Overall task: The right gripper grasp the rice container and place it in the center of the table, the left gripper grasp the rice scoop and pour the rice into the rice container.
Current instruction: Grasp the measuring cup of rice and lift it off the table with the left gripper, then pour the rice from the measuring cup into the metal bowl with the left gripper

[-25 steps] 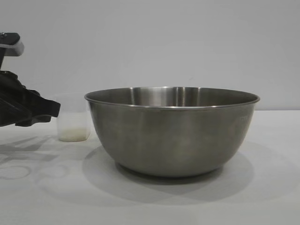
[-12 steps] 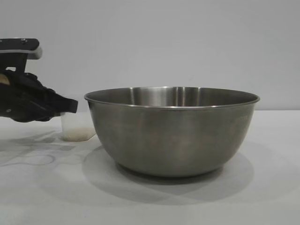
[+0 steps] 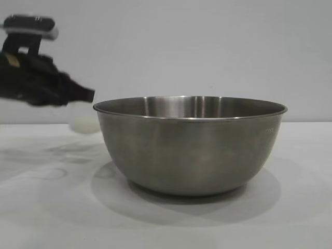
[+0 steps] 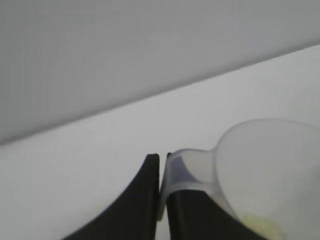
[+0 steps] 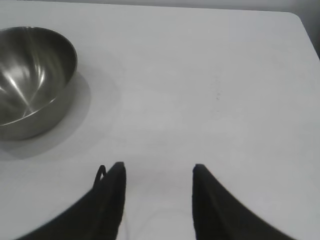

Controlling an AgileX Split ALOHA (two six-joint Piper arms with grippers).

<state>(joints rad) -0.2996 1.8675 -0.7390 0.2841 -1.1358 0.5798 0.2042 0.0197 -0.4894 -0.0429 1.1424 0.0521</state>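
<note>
Now the large round brushed stainless-steel mixing bowl point(image 3: 190, 144) sits at the centre of the white cloth-covered table point(image 3: 46, 218), empty as far as its inside shows. At about ten o'clock from it, the black two-fingered left gripper point(image 3: 88, 95) on its white-cuffed arm hangs above the table, jaws pinched tight on the handle of the small translucent plastic measuring scoop point(image 4: 260, 175). A little whitish-cream rice point(image 4: 260, 225) lies in the scoop (just beside the bowl's rim). Well away from the bowl, the black angular-jawed right gripper point(image 5: 159, 172) hovers over bare cloth, jaws partly apart and empty.
</note>
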